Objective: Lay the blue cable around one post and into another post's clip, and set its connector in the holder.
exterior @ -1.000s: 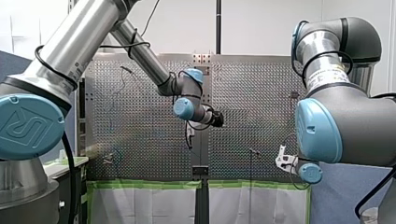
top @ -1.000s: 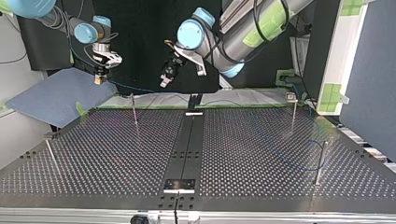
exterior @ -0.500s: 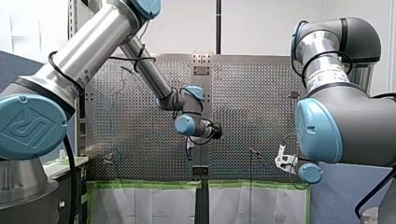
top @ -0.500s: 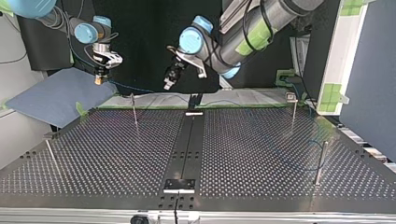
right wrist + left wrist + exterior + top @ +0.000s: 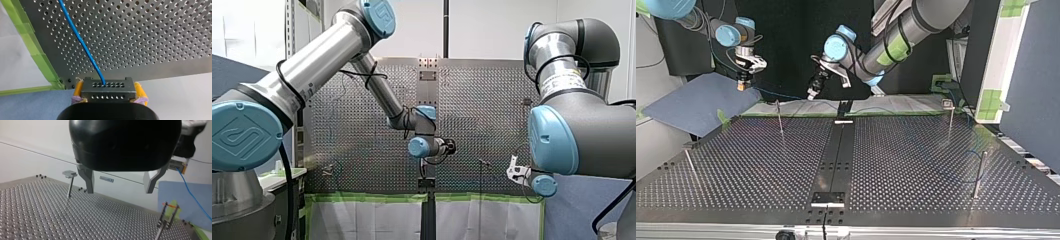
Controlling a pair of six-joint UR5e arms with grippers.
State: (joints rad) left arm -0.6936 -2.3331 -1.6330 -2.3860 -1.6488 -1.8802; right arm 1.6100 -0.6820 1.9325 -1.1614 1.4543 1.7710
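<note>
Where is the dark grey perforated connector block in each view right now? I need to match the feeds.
Right wrist view: dark grey perforated connector block clamped in my right gripper, blue cable leaving it.
Top view: connector block upper left, in that gripper.
Left wrist view: connector block beyond my open left gripper, where the cable starts.
Front view: too small to tell.
Shared landmark: blue mat.

My front camera sits behind and above the shoulders, looking outward over the table (image 5: 487,110). The top camera faces back from across it, low, near the table's height. Both take in the whole table. The left wrist camera looks close along my left gripper (image 5: 119,191) toward my right gripper (image 5: 178,165). The right wrist camera sits nearer still, just behind the connector (image 5: 106,86).
</note>
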